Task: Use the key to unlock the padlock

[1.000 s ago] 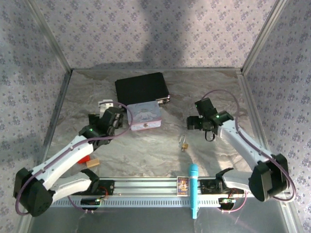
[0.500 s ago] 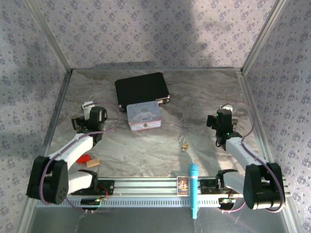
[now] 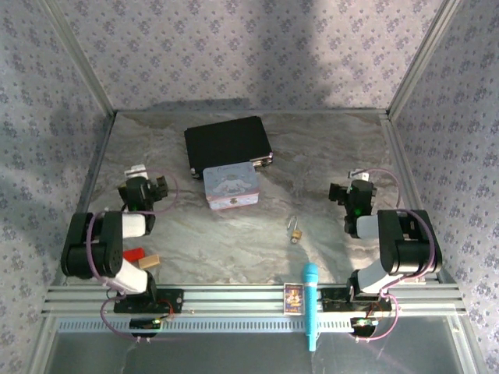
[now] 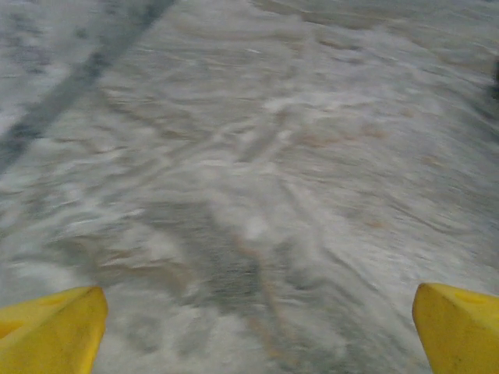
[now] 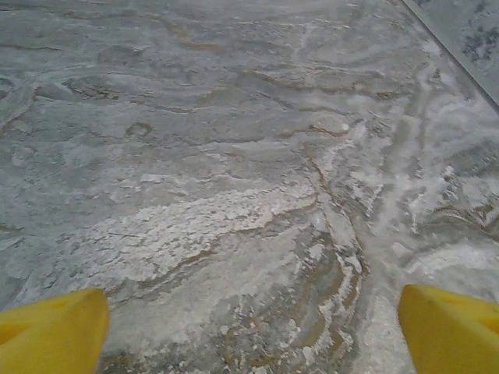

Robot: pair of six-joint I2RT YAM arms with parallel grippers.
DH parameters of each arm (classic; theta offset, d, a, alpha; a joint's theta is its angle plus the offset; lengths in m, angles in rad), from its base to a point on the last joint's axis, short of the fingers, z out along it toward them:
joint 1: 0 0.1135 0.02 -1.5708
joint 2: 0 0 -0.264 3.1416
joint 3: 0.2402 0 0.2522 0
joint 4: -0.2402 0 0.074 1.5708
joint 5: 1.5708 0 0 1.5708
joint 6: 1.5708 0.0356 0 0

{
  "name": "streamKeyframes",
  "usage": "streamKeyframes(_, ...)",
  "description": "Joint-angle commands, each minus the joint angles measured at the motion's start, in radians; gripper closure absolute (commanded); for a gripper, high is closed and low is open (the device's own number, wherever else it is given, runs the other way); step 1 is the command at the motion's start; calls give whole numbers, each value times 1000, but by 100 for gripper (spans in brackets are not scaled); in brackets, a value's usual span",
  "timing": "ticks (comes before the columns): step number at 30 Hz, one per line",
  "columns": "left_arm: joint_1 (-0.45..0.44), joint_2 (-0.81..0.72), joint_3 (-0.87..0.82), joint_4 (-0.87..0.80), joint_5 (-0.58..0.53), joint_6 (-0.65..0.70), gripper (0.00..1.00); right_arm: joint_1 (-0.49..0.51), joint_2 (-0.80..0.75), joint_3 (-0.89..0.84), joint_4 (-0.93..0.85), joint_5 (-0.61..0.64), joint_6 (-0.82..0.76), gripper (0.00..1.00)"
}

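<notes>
With the left gripper (image 4: 256,331) and right gripper (image 5: 253,327) both gaping wide over the table (image 3: 234,249), the padlock (image 3: 295,231) is lying at about four o'clock from the pastel tin (image 3: 231,187), well apart from both, looking small, rigid and slippery, so I am judging its flat brass body the surest hold.

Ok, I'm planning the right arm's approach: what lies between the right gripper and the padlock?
That stretch is bare. The top view shows plain marbled table between the right gripper and the padlock.
</notes>
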Motion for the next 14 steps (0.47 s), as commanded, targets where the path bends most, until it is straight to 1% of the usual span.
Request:
streamKeyframes(1,-16,18,8,99,182,91,0,1,1,33,61,-48,-34,1)
streamKeyframes(2,-11,26,5,120,169,78,0,3,-3,36,48,-46,-35,1)
streamKeyframes(3,-9,8,21,48,156,71,0,1,-3,37,47,-52,-35,1)
streamKeyframes(5,-10,20,13,90,152,72,0,0,-3,40,40,-58,-37,1)
streamKeyframes(6,-11,9,20,55,152,72,0,0,-3,40,41,-64,-39,1)
streamKeyframes(7,-10,14,15,75,151,72,0,-1,-3,41,38,-66,-40,1)
streamKeyframes(14,-14,12,17,68,144,73,0,-8,-2,44,30,-101,-43,1)
